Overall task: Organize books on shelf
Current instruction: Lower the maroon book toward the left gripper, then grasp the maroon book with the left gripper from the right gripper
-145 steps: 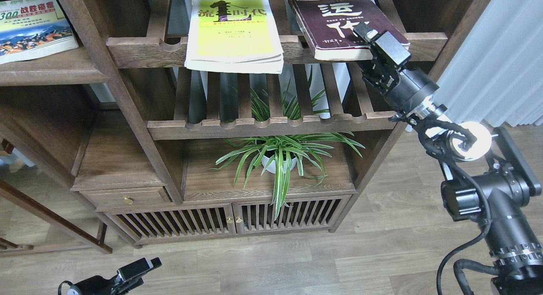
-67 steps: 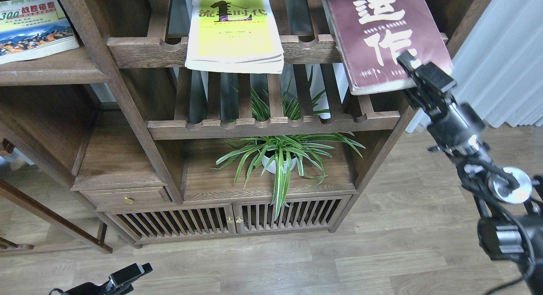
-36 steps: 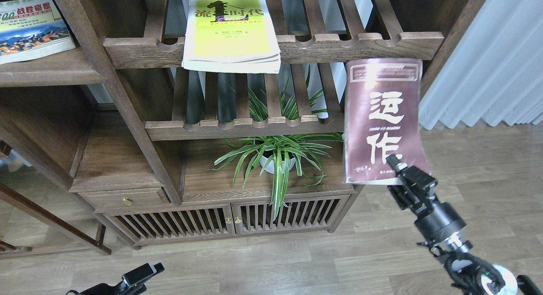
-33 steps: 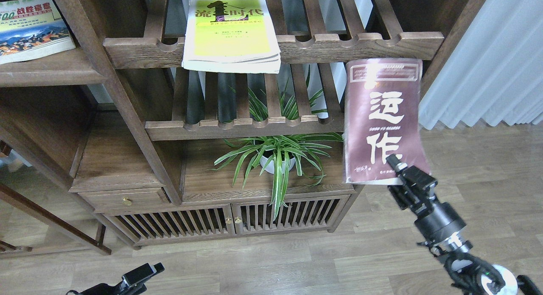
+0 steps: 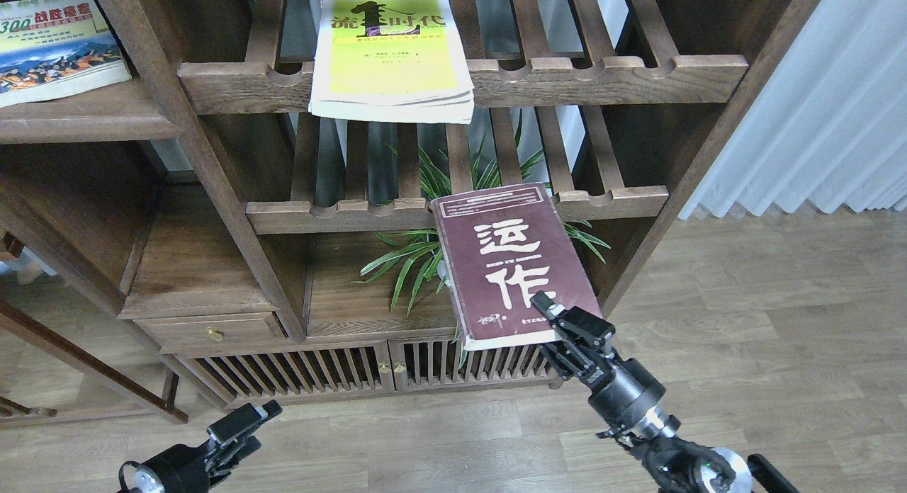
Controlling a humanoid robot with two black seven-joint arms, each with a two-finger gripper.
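Since the earlier frame, maroon book (image 5: pixel 514 263) carried from 3 o'clock toward centre, clamped at its lower edge by right gripper (image 5: pixel 560 321), hanging before the plant (image 5: pixel 414 259). Transport step in hand. Next: swing toward 9 o'clock, lay flat on solid shelf (image 5: pixel 85 117) beside white book (image 5: pixel 53 43); left gripper (image 5: pixel 241 426) idle, jaw state indiscernible.

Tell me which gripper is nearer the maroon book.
Right. The right gripper is clamped on the maroon book's lower right corner; the left gripper sits low over the floor, well off to its left.
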